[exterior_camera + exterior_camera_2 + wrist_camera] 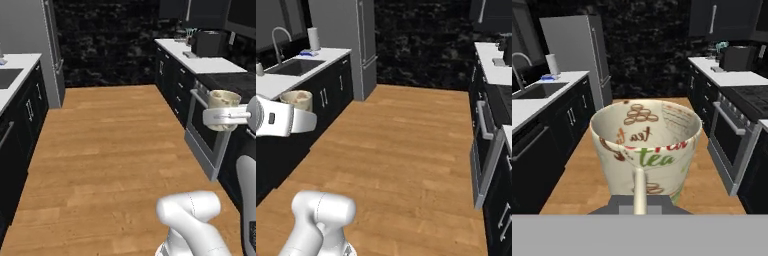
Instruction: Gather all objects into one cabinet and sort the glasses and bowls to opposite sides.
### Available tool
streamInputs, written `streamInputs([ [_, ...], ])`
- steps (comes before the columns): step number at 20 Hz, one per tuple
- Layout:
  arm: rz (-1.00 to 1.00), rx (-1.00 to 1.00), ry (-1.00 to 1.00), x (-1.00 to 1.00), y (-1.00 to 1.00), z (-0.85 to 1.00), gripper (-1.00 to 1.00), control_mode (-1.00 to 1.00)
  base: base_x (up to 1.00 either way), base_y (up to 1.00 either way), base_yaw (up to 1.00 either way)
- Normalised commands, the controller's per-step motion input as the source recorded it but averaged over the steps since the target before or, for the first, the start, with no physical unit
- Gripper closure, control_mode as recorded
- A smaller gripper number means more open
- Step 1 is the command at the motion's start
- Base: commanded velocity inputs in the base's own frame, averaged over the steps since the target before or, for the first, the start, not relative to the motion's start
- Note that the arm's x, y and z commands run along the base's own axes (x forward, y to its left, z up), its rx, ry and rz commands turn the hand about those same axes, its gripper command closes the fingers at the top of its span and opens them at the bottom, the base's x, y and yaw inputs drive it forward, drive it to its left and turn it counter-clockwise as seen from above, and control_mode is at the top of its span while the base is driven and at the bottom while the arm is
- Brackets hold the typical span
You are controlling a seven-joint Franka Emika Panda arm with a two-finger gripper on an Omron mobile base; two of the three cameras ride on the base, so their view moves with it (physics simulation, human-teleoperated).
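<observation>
A cream-beige cup (644, 145) with "tea" printed on it, one of the glasses, stands upright in my gripper (640, 202), which is shut on its near side by the handle. From the left base view the cup (224, 99) sits in the gripper (220, 118) at the right, in front of the oven. In the right base view the same cup (298, 100) is at the left in the gripper (302, 120). The black upper cabinet (724, 17) with its long silver handle hangs at the far right, door shut. The bowls are out of view.
An oven with a bar handle (202, 127) and a white counter with a dark toaster (207, 42) line the right side. A sink counter (293, 67) and black base cabinets run along the left. A grey fridge (577, 55) stands at the back. Wooden floor (110, 150) lies between.
</observation>
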Motion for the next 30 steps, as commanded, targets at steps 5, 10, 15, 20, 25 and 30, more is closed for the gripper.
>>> streamInputs([
  [5, 0.00, 0.00, 0.00, 0.00, 0.00, 0.00, 1.00, 1.00, 0.94, -0.03, -0.08],
  [10, 0.00, 0.00, 0.00, 0.00, 0.00, 0.00, 1.00, 1.00, 1.00, 0.00, -0.03],
  [15, 0.00, 0.00, 0.00, 0.00, 0.00, 0.00, 1.00, 1.00, 1.00, 0.00, -0.01],
  [20, 0.00, 0.00, 0.00, 0.00, 0.00, 0.00, 1.00, 1.00, 1.00, 0.00, 0.00],
  [25, 0.00, 0.00, 0.00, 0.00, 0.00, 0.00, 1.00, 1.00, 1.00, 0.00, 0.00],
  [30, 0.00, 0.00, 0.00, 0.00, 0.00, 0.00, 1.00, 1.00, 1.00, 0.00, 0.00],
])
